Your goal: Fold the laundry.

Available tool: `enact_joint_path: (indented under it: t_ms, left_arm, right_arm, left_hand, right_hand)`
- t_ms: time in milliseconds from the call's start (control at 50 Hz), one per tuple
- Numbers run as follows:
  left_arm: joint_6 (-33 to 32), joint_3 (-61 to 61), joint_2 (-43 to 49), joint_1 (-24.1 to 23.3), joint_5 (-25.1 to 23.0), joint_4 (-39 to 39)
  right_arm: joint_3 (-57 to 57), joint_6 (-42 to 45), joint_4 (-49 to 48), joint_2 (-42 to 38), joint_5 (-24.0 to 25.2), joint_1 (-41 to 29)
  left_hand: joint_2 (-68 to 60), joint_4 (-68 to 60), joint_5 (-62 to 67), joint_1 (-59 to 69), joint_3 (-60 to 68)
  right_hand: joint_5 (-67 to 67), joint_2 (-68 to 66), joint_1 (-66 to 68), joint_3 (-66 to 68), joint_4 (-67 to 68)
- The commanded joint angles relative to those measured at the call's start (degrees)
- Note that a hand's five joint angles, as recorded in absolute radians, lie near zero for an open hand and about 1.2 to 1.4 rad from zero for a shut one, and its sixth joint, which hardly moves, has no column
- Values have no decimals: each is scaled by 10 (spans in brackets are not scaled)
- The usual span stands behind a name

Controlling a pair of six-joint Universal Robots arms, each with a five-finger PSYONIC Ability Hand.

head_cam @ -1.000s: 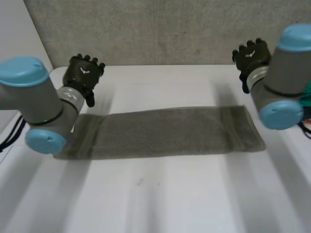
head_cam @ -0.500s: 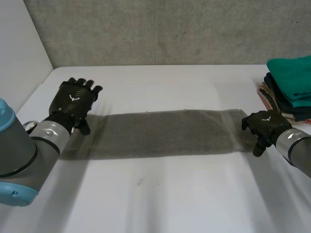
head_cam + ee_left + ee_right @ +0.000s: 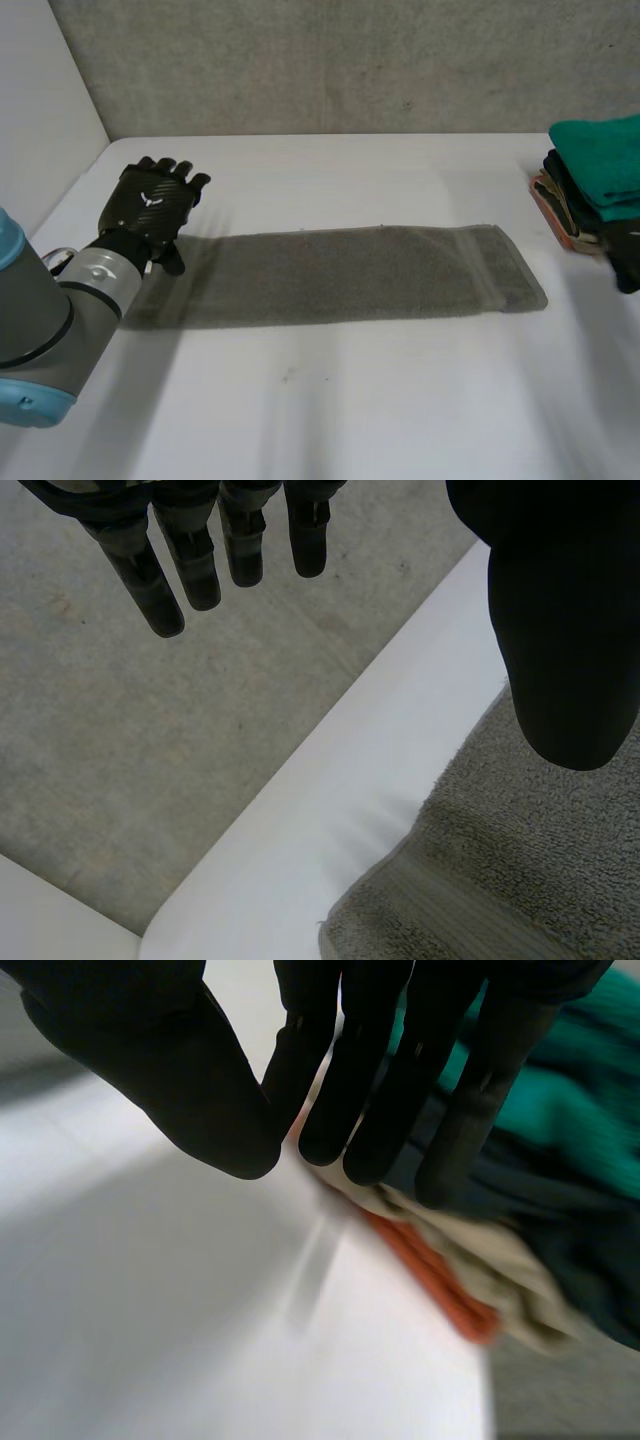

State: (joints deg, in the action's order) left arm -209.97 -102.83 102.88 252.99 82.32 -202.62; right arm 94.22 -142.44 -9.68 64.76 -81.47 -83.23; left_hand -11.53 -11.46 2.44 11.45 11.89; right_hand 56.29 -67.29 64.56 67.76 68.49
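While the grey towel (image 3: 340,275) lies flat on the white surface (image 3: 330,410), folded into one long narrow strip running left to right across the middle, neither hand has any hold on it. Its right end has a stitched band across it, and the strip looks pretty smooth along its whole length.

Left hand (image 3: 152,205) sits at the towel's left end, by the far corner, back of the hand facing up. From the left wrist view the fingers (image 3: 190,565) are straight and a little spread, the thumb (image 3: 560,630) hangs out over the towel's corner, and nothing is between them, so that hand is relaxed and empty. It doesn't touch the cloth, it just floats over it.

Right hand (image 3: 628,262) is way over at the right side, just peeking in beside the stack of folded laundry (image 3: 595,170). Its wrist view shows the fingers (image 3: 370,1080) curled in towards the thumb (image 3: 200,1090), the hand nearly shut, gripping nothing, fingertips pointing at that stack. The stack has a teal piece on top, something dark under it, then beige, then orange at the bottom. It sits on the surface's right side, apart from the towel's right end.

Grey wall behind everything.
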Motion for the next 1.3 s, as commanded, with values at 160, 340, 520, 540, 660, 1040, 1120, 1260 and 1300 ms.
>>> enact_joint_path:
  t_ms: [160, 340, 520, 540, 660, 1040, 1120, 1260, 1300]
  left_arm:
    - [14, -8, -13, -1, -1, 0]
    - [40, -7, -14, -3, -1, 0]
    - [41, -9, -13, -3, -1, 0]
    - [41, -9, -13, -4, -1, -1]
    - [41, -8, -12, -3, -1, -1]
    - [42, -10, -43, 1, -1, 1]
    - [42, -10, -53, 1, 0, 1]
    - [51, -10, -85, 5, 1, 6]
    - [58, -11, -92, 6, 3, 6]
  right_arm:
    - [28, -66, 48, 24, 212, -13]
    - [2, -152, 57, -20, 235, -20]
    - [-32, -94, 59, -64, 177, -36]
    - [-36, -86, 59, -72, 171, -37]
    - [-47, -79, 56, -88, 163, -36]
    - [-33, 123, 5, -1, -30, 12]
    - [-56, 122, -13, 3, -48, -89]
    - [-77, 113, -142, 6, 33, -310]
    - [-82, 120, -179, -2, 79, -364]
  left_hand:
    - [15, 15, -24, -14, -19]
    - [15, 15, -24, -14, -19]
    - [15, 15, -24, -14, -19]
    - [15, 15, -24, -14, -19]
    - [15, 15, -24, -14, -19]
    - [15, 15, -24, -14, -19]
    - [15, 15, -24, -14, -19]
    - [15, 15, -24, -14, -19]
    - [15, 15, -24, -14, -19]
  right_hand:
    - [-502, 512, -484, -516, -524]
    - [-330, 340, -313, -345, -352]
    - [-266, 276, -249, -281, -288]
    - [-256, 266, -239, -271, -278]
    - [136, -126, 154, 122, 114]
    - [137, -127, 154, 122, 115]
    - [137, -127, 154, 122, 115]
    - [137, -127, 154, 122, 115]
    - [137, -127, 154, 122, 115]
